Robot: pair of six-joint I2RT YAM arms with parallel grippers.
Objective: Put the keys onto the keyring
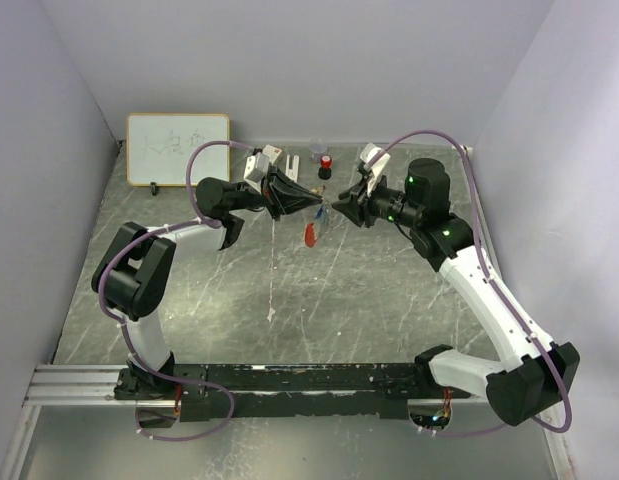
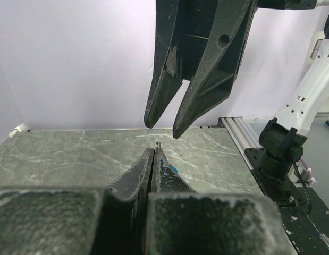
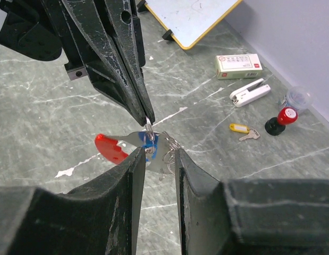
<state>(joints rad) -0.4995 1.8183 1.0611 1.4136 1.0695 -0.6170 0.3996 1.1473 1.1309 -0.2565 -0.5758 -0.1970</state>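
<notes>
Left pincer (image 3: 147,118) is clamped shut on the keyring (image 3: 166,147) at its thin silvery loop, held in the air above the table (image 3: 58,106). The red tag (image 3: 110,149) and the blue key (image 3: 152,146) dangle just under the pinch.

Right pincer (image 3: 158,155) faces it tip to tip, fingers apart, nothing gripped. The dangling bits line up with its gap (touching or not, cannot tell).

Handling, my guess: everything is very light. The loop is limp and swings, and the metal is slick. Take the key by the flat sides of its plastic head. Hold the loop close to its opening, not by the tag. Second key not made out.
</notes>
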